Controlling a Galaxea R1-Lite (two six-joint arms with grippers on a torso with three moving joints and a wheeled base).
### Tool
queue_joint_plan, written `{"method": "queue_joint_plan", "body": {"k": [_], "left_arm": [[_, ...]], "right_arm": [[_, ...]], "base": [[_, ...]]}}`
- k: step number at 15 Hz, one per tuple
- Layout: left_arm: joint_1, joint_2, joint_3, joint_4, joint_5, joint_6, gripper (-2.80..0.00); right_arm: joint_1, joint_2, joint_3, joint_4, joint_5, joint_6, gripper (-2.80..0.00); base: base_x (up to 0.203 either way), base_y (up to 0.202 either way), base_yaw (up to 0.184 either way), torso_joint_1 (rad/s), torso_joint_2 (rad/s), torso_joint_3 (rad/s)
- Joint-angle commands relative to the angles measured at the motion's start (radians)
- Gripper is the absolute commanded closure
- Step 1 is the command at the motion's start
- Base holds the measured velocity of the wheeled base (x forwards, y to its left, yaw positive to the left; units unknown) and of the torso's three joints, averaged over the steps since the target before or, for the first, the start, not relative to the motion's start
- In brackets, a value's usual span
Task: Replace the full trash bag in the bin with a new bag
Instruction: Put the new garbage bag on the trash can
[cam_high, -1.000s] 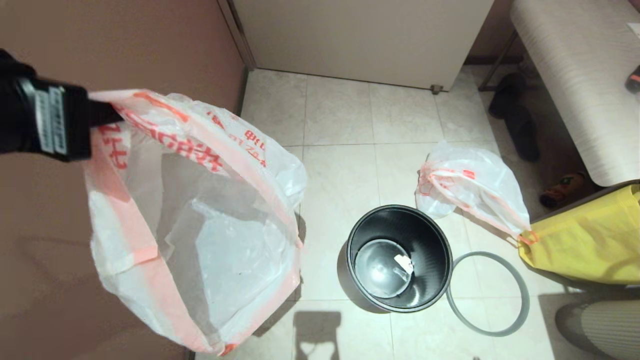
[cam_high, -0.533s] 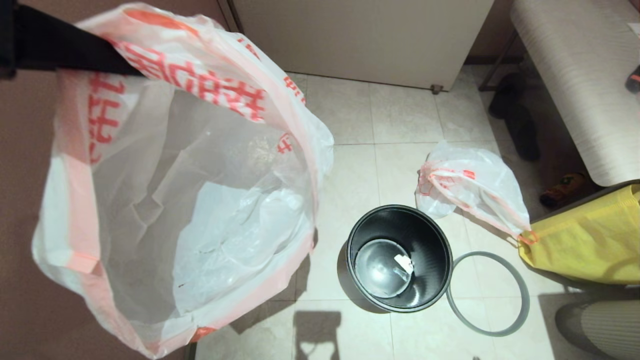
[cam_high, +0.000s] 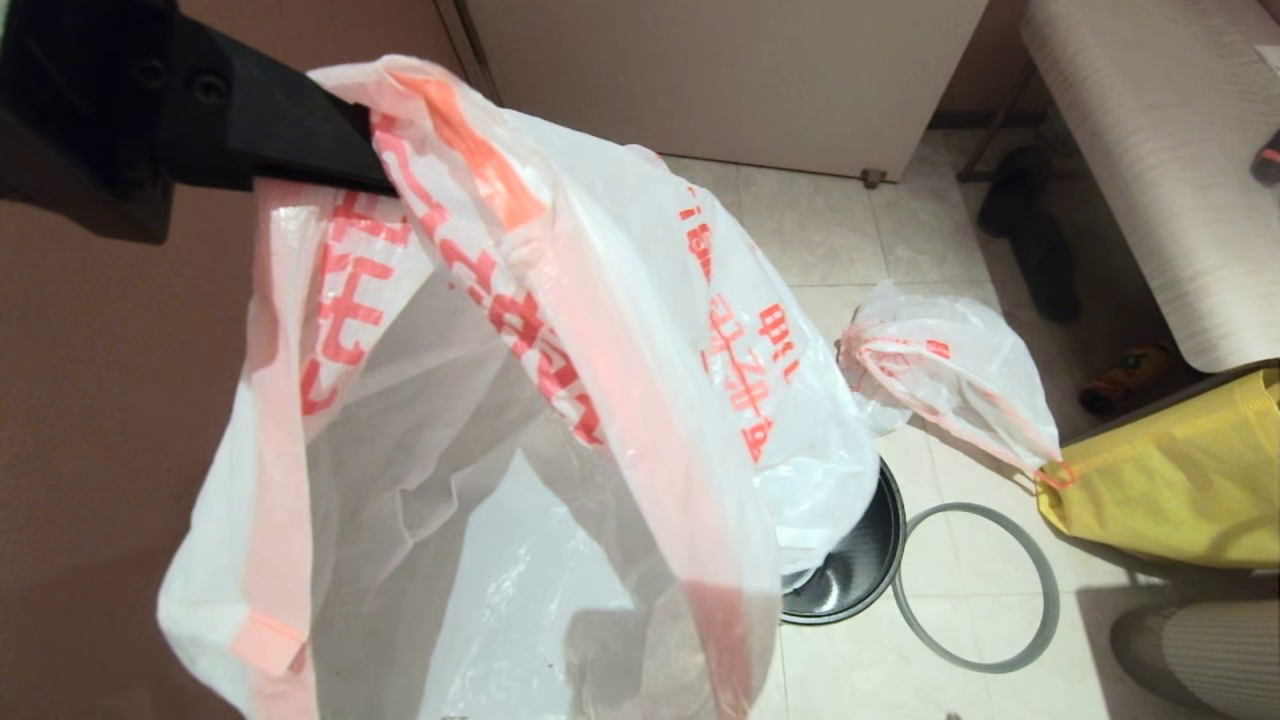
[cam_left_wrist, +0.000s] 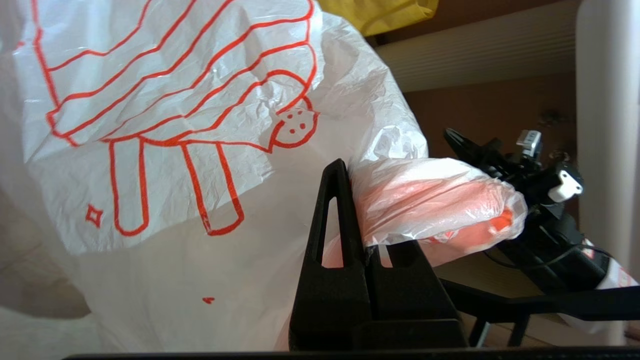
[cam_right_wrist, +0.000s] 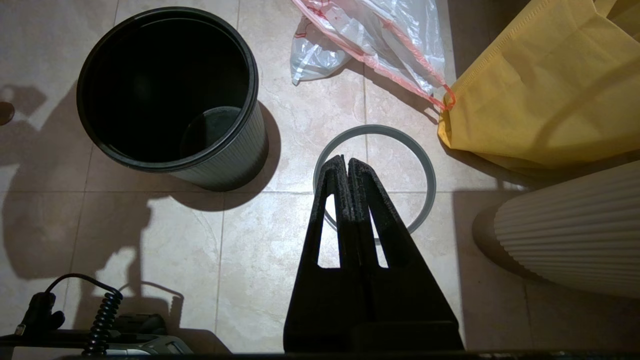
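My left gripper is shut on the pink-red drawstring hem of the new bag. This thin white bag with red line print hangs open in the air at the left. In the head view it covers most of the black bin, which stands empty on the tiles. The grey hoop lies flat to the right of the bin. The lumpy full trash bag lies behind the hoop. My right gripper is shut on nothing, above the hoop.
A yellow fabric bag touches the full bag's drawstring at the right. A ribbed cream object stands at the near right. A bench and shoes are at the far right, a white cabinet behind, a brown wall at the left.
My left gripper has swung the new bag up and to the right. The bag now hangs in front of the bin, which was in full view before.
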Motion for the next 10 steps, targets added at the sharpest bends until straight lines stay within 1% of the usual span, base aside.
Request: {"method": "queue_joint_plan", "body": {"k": [1,2,3,5,6,7,8,9,10], "left_arm": [[-0.013,0.003,0.009,0.002,-0.008,-0.018,0.0],[-0.01,0.007,0.013,-0.002,-0.029,-0.044,0.0],[0.008,0.011,0.017,-0.014,-0.091,-0.077,0.0],[0.104,0.038,0.043,-0.074,-0.226,-0.129,0.0],[0.159,0.062,0.089,-0.145,-0.29,-0.165,0.0],[0.201,0.093,0.148,-0.249,-0.338,-0.214,0.0],[0.232,0.13,0.201,-0.349,-0.376,-0.28,0.0],[0.256,0.17,0.239,-0.43,-0.414,-0.374,0.0],[0.266,0.213,0.25,-0.473,-0.436,-0.467,0.0]], "right_arm": [[0.001,0.001,0.0,0.0,0.0,0.0,0.0],[0.001,0.001,0.0,0.001,0.0,0.0,0.0],[0.001,0.001,0.0,0.0,0.0,0.0,0.0],[0.001,0.001,0.0,0.0,0.0,0.0,0.0],[0.001,0.001,0.0,0.001,0.0,0.0,0.0],[0.001,0.001,0.0,0.0,0.0,0.0,0.0],[0.001,0.001,0.0,0.0,0.0,0.0,0.0],[0.001,0.001,0.0,0.0,0.0,0.0,0.0],[0.001,0.001,0.0,0.001,0.0,0.0,0.0]], "base": [[0.0,0.0,0.0,0.0,0.0,0.0],[0.0,0.0,0.0,0.0,0.0,0.0],[0.0,0.0,0.0,0.0,0.0,0.0],[0.0,0.0,0.0,0.0,0.0,0.0],[0.0,0.0,0.0,0.0,0.0,0.0],[0.0,0.0,0.0,0.0,0.0,0.0],[0.0,0.0,0.0,0.0,0.0,0.0],[0.0,0.0,0.0,0.0,0.0,0.0],[0.0,0.0,0.0,0.0,0.0,0.0]]}}
